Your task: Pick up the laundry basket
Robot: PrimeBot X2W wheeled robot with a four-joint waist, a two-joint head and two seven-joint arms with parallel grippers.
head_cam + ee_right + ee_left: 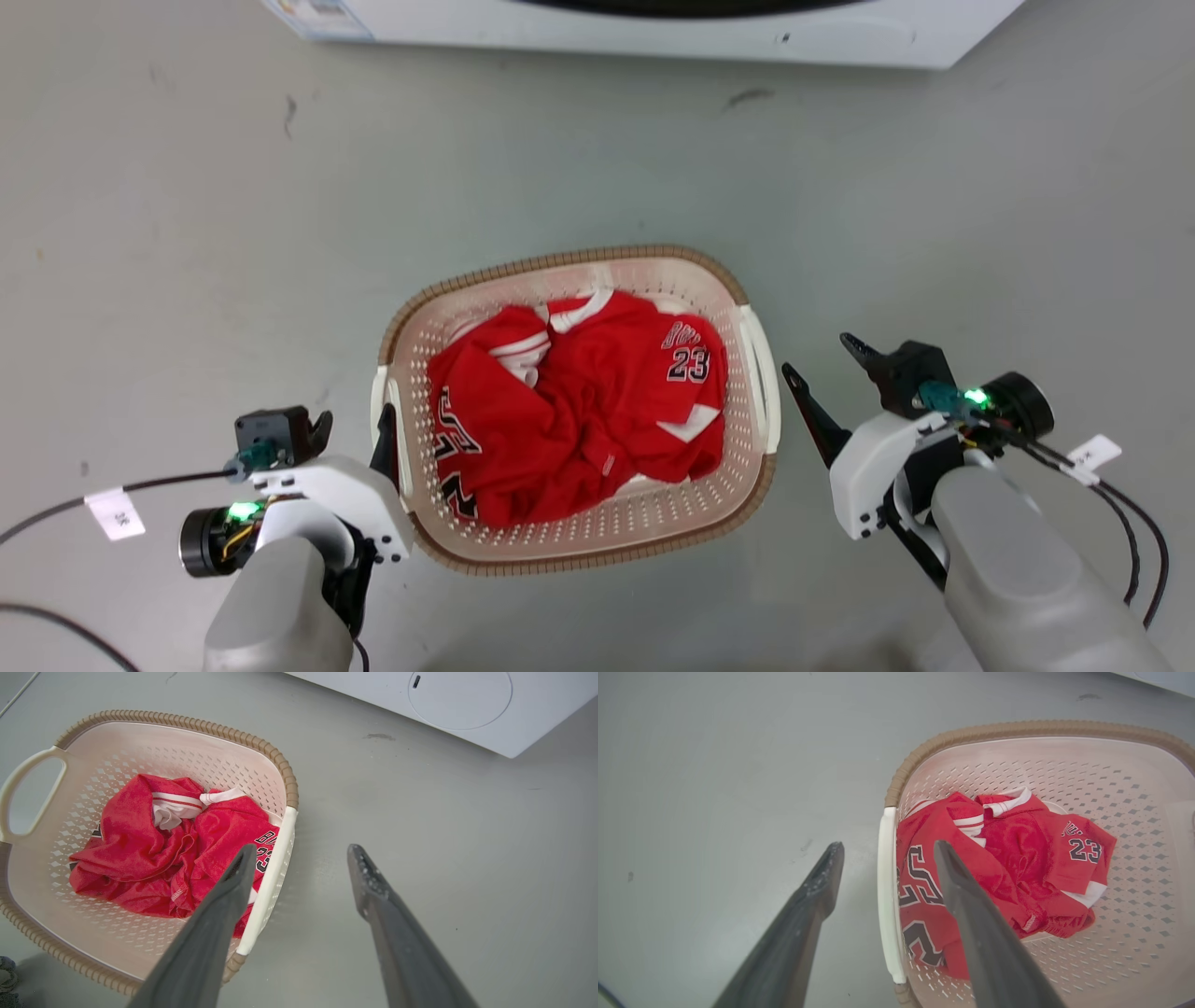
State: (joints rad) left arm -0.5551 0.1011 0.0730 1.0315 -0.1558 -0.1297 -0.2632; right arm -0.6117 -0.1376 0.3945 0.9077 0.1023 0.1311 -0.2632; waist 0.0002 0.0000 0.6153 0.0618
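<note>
The cream-white perforated plastic laundry basket [560, 534], with a crumpled red jersey [579, 411] inside, sits on the grey floor [187, 233], unlifted. The left gripper [355, 425], fingers apart, straddles the basket's white left handle [378, 411]. The right gripper [817, 355], also spread, is just beside the right handle [761, 373]. Clamping and lifting remain.

Floor [597, 168]: grey, smooth, dull sheen, one continuous surface from near edge to far.

Marks on it: a dark streak [288, 114] far left, a darker smudge [749, 95] far and right of centre, just in front of the appliance. A small dark spot [84, 467] sits near left.

Standing on it:
- laundry basket [597, 532], mid-floor. Cream perforated walls, brown woven-look rim, a white handle on its left and right sides. Flat on its base, turned slightly askew, with a thin shadow along its near edge.
- washing machine [653, 28], white, along the far edge. Well apart from the basket, bare floor between them.
</note>
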